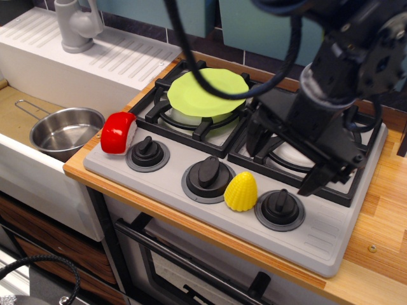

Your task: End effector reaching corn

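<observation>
Corn [241,191] sits on the grey stove panel [172,190] between the middle knob [208,173] and the right knob [280,206] — down and to the left of the hand [284,162], not touching it. Hand's two pointed fingers are spread wide, pinching nothing, over the right burner [299,155].

The end effector [284,167] covered most of the right burner grate [365,146] near the counter's back right corner. Its braided cables [191,63] ran off the top edge. The faucet [76,25] was cropped at the top, and the oven door [191,273] at the bottom.
</observation>
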Motion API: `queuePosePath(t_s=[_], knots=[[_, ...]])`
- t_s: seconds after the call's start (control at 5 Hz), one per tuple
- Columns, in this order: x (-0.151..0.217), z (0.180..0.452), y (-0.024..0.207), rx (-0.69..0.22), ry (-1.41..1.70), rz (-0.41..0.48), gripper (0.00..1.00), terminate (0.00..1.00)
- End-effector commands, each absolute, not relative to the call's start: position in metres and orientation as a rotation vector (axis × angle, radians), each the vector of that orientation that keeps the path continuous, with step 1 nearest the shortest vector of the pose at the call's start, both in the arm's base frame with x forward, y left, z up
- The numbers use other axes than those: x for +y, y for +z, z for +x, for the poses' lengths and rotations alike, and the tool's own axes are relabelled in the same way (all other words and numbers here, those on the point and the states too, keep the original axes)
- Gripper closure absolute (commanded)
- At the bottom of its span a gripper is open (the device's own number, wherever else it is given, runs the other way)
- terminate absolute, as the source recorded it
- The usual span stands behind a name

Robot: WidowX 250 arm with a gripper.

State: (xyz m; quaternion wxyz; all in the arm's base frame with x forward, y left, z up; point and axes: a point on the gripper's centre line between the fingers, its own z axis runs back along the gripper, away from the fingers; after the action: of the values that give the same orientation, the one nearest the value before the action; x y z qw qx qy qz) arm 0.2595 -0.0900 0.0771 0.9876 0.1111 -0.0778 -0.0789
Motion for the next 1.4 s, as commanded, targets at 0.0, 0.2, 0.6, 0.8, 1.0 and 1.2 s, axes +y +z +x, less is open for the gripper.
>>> queuePosePath(t_s=[0.0, 0.2, 0.6, 0.8, 1.0, 1.2], knots=[[-0.086, 0.266, 0.09, -0.229, -0.153, 0.215, 0.0, 0.0], [-0.08, 0.269, 0.088, -0.238, -0.164, 0.222, 0.0, 0.0], [-0.07, 0.271, 0.075, -0.266, -0.182, 0.23, 0.0, 0.0], [-0.066, 0.271, 0.072, -0.276, -0.187, 0.239, 0.0, 0.0], [-0.064, 0.271, 0.07, -0.277, -0.186, 0.236, 0.0, 0.0], [-0.063, 0.271, 0.071, -0.267, -0.186, 0.234, 0.0, 0.0]])
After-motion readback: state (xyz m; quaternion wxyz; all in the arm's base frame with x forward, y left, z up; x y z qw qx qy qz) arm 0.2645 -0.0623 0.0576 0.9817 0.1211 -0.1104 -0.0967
